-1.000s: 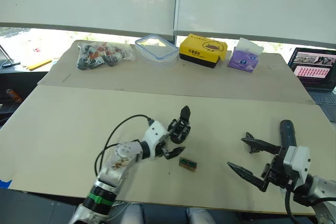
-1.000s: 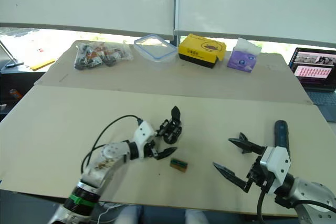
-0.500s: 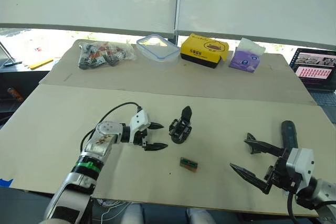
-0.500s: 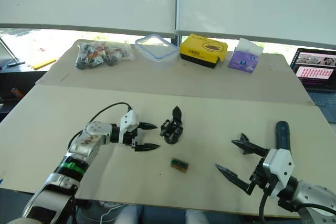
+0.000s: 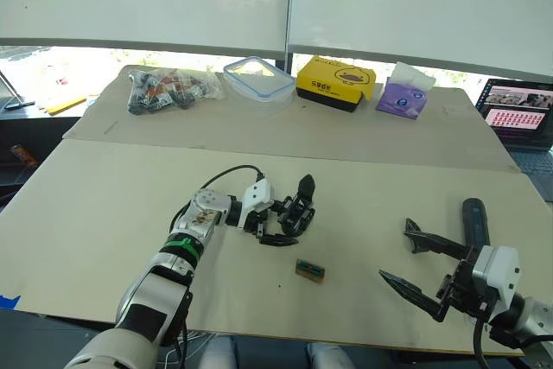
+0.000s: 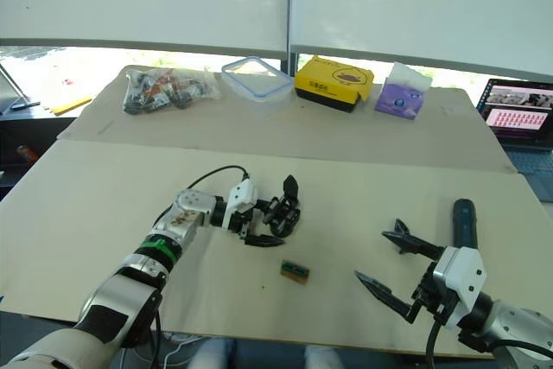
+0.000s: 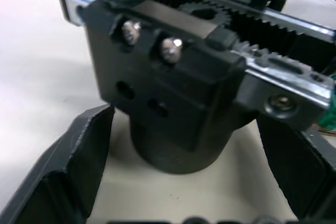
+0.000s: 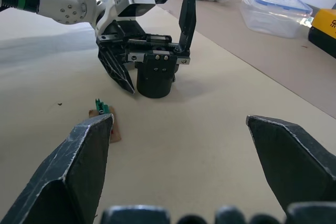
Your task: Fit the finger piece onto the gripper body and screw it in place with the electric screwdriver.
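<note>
Your left gripper [image 5: 278, 222] sits centre frame with its fingers spread around the round base of the gripper body [image 5: 298, 211], not closed on it. A small green-brown block [image 5: 309, 270] lies just lower right. Far right, your right gripper [image 5: 422, 269] gapes wide beside the electric screwdriver [image 5: 473, 221].

Lower half of the dark navy cylindrical electric screwdriver [image 5: 473, 219] is hidden behind the white-bodied right gripper [image 5: 417, 265]; bit and tip not visible. Left gripper [image 5: 278, 221] covers the near side of the small black gripper body [image 5: 299, 211], so contact can't be judged. Laptop [image 5: 517, 118] past the table's far right corner is cut by the frame edge. Small green-brown block [image 5: 309, 270]: detail too small to read.
</note>
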### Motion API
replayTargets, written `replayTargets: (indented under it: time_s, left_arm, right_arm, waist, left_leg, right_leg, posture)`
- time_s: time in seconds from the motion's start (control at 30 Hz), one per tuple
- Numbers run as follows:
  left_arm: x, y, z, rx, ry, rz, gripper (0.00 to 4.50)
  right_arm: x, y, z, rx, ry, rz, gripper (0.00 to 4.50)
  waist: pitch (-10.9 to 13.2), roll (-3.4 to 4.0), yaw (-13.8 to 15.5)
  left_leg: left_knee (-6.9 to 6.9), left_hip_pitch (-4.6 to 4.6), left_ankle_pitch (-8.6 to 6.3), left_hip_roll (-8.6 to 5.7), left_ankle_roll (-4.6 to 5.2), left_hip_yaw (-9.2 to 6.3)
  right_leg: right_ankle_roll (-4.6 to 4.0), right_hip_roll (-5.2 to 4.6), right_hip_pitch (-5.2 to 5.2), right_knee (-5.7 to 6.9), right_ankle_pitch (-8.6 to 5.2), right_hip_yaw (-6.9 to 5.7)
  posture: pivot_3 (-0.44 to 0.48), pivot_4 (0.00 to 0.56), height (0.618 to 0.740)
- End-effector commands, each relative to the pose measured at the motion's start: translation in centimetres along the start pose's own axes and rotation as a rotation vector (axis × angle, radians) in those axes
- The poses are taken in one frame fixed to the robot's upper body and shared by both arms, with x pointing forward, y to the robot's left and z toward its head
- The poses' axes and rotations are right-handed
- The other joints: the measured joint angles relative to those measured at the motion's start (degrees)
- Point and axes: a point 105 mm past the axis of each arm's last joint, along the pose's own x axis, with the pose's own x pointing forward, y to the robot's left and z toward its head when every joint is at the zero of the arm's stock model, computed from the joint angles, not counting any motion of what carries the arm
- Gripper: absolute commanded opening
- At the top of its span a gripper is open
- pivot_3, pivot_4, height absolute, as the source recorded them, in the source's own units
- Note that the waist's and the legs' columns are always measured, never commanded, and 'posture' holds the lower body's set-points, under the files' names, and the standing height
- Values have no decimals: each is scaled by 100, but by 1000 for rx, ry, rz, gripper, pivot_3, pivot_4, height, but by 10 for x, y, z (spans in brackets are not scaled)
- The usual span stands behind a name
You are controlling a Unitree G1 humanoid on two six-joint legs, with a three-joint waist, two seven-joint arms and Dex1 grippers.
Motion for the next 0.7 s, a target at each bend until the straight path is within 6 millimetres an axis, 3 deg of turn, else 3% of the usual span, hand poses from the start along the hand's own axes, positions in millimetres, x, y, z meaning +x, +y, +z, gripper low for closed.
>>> replayTargets:
  time_s: [0.03, 0.17, 0.3, 0.47, 0.7]
  left_arm:
    - [2, 2, 6, 43, -11, 8, 2329]
    - [8, 15, 24, 113, -92, 197, 2294]
    - [17, -8, 40, 36, -181, 179, 2294]
    - [23, -26, 32, 15, -142, 186, 2293]
    - [28, -20, 24, 27, -90, 203, 2293]
  right_arm:
    - [-2, -2, 12, -48, -30, -14, 4500]
    - [-4, -1, 12, -47, -24, -20, 4500]
    - [-9, -6, 15, -30, -21, -75, 4500]
    - [-14, 3, 13, -7, 4, -73, 4500]
    - [-16, 6, 12, -2, 18, -67, 4500]
  waist:
    - [0, 0, 0]
    - [0, 0, 18]
    - [0, 4, 17]
    - [1, 6, 20]
    - [1, 6, 4]
  left_leg:
    - [0, 0, 0, 0, 0, 0]
    - [1, 0, 0, 0, 0, 0]
    - [-1, -3, 0, 0, 0, -1]
    - [-4, -3, 0, 0, 0, -3]
    - [5, 0, 0, -1, -1, -3]
  right_leg:
    - [0, 0, 1, 0, 0, 0]
    - [1, 0, 2, -1, 0, 0]
    - [4, -1, 1, 3, -1, 1]
    - [6, 1, -2, 7, -4, 0]
    - [2, -1, 0, 2, -3, 0]
  posture:
    - [0, 150, 740]
    - [0, 150, 740]
    - [0, 150, 740]
    - [0, 150, 740]
    - [0, 150, 740]
